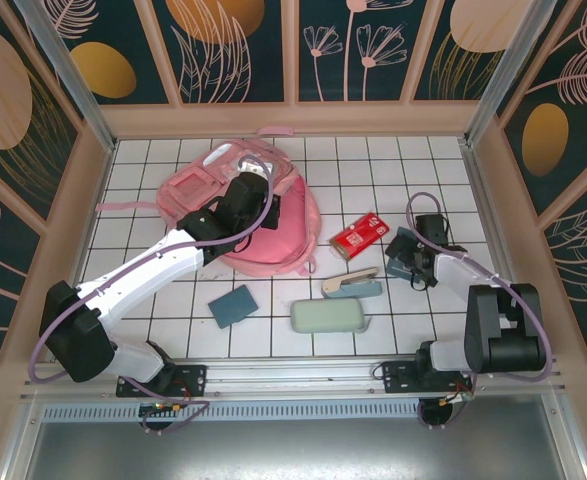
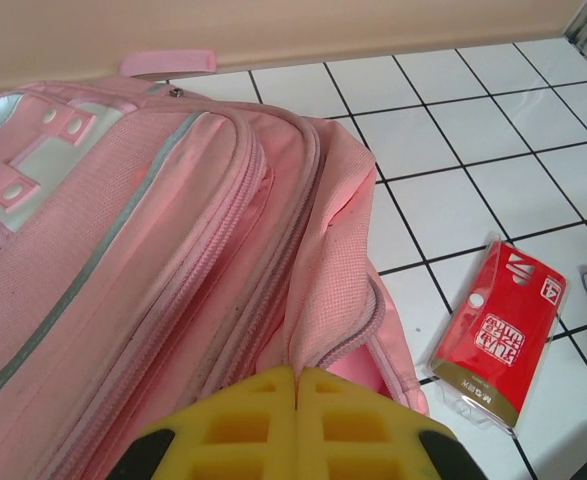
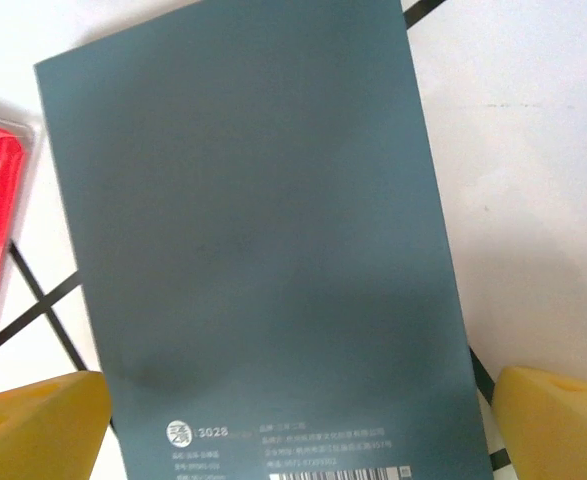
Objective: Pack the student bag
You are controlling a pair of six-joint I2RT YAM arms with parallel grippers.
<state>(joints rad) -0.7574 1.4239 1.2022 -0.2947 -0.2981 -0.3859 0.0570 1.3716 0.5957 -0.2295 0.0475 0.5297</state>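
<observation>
The student bag (image 1: 285,238), a big pink backpack, lies flat at the back left of the tiled table. Its zip opening (image 2: 373,335) gapes wide, showing the pink lining. My left gripper (image 1: 258,180) sits over the bag's top. In the left wrist view its yellow fingers (image 2: 298,385) are shut on a fold of the bag's fabric beside the zip. My right gripper (image 1: 405,258) hangs over a dark teal notebook (image 3: 253,240) on the right side. Both yellow fingertips (image 3: 33,425) stand wide apart at either side of the notebook's near end, so it is open.
A red packet (image 1: 359,235) lies just right of the bag, also visible as a red packet (image 2: 498,340) in the left wrist view. In front are a small teal notebook (image 1: 233,305), a pale green case (image 1: 329,317) and a beige-and-blue stapler-like item (image 1: 351,287). Walls enclose the table.
</observation>
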